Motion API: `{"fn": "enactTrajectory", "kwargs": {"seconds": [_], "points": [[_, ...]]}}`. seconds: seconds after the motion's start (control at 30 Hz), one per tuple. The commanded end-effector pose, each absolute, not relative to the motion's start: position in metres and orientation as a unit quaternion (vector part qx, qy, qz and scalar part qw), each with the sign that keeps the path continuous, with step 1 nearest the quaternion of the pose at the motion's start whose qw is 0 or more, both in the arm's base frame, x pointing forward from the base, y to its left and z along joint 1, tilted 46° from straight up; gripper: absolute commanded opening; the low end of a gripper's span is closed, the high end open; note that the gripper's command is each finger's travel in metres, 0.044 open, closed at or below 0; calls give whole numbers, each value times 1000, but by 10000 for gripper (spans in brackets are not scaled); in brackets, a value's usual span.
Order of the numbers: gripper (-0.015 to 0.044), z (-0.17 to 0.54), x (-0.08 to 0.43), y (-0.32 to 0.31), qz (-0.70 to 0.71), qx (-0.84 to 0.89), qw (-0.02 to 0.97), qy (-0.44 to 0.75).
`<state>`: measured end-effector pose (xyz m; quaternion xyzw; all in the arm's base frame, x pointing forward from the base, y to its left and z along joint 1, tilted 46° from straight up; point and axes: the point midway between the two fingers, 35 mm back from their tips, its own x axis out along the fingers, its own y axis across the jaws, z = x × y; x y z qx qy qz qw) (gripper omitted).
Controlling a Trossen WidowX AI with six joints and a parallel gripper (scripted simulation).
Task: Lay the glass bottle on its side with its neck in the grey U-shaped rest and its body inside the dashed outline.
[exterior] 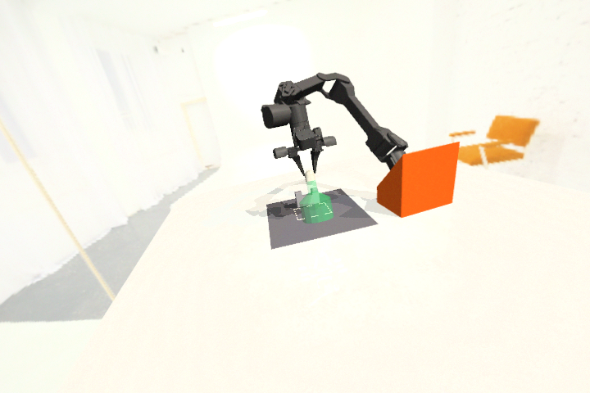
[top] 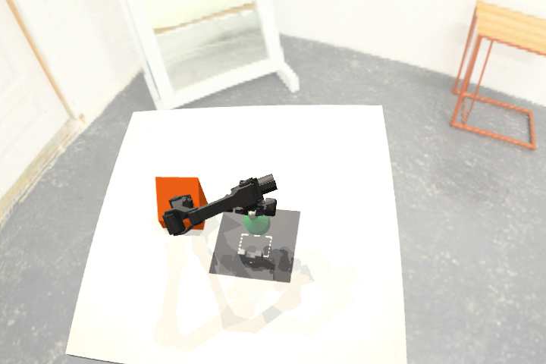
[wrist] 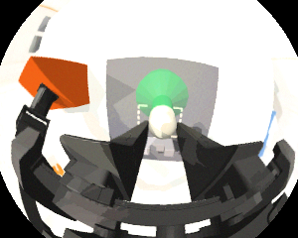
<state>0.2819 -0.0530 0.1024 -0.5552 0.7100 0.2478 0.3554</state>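
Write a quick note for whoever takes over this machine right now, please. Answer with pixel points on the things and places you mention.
Fingers [top: 252, 211] [exterior: 310, 173]: closed on the pale top of the green bottle [top: 257, 224] [exterior: 316, 208] [wrist: 161, 89].
Bottle: roughly upright over the dark mat [top: 277, 223] [exterior: 286, 233] [wrist: 121, 74], its neck not in the grey rest [top: 252, 255] [exterior: 297, 198] [wrist: 160, 150]. I can't tell whether its base touches the mat.
Done: bottle gripped.
Left: lay it on its side, neck in the rest, body inside the dashed outline, then let go. It's glass, so go gently.
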Motion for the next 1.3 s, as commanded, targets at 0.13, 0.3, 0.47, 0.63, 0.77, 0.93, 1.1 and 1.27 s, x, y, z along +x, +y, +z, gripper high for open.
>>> {"fn": "enactTrajectory", "kwargs": {"seconds": [0.13,0.3,0.47,0.63,0.77,0.93,1.1,1.27], "points": [[129,112,279,-62,248,-555,355,710],[129,115,278,-65,252,-554,358,708],[129,117,278,-68,257,-552,360,706],[129,120,277,-71,262,-551,363,704],[129,122,276,-74,266,-550,365,703],[129,125,275,-77,271,-549,367,700],[129,127,274,-80,276,-548,370,698],[129,130,273,-84,281,-547,372,695]]}}
